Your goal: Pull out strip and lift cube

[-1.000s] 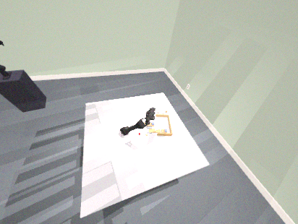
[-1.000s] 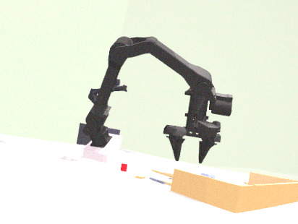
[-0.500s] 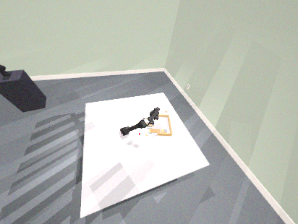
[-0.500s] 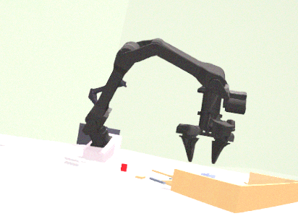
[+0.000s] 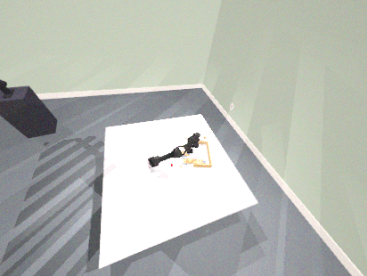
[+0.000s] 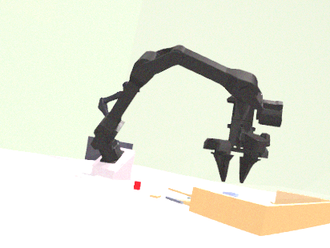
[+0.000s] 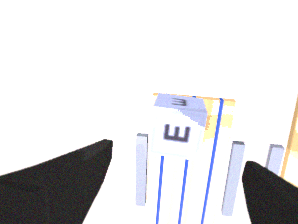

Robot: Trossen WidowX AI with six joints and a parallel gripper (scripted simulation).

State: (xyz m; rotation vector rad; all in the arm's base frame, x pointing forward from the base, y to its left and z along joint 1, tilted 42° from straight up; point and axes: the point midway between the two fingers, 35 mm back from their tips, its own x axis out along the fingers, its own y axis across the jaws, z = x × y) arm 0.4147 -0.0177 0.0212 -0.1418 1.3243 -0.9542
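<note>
The labelled cube (image 7: pixel 177 132), white with a dark letter E on its top and a mark on its shaded side, sits at the middle of the wrist view. Pale strip surface with thin blue lines (image 7: pixel 161 182) runs from it to the bottom edge. Glare hides the strip's edges, so I cannot tell whether it is in one piece. My gripper (image 7: pixel 176 158) (image 6: pixel 232 182) is open and empty, pointing down. Its fingers appear on either side of the cube in the wrist view; the exterior view shows the tips above the table things.
Grey-blue bars (image 7: pixel 141 170) (image 7: pixel 233 180) stand left and right of the blue lines, with another bar (image 7: pixel 273 159) at the right. An orange-yellow frame (image 5: pixel 209 153) (image 6: pixel 228 210) stands around the far side. A small red block (image 5: pixel 172 165) (image 6: pixel 137 185) lies near the arm's base.
</note>
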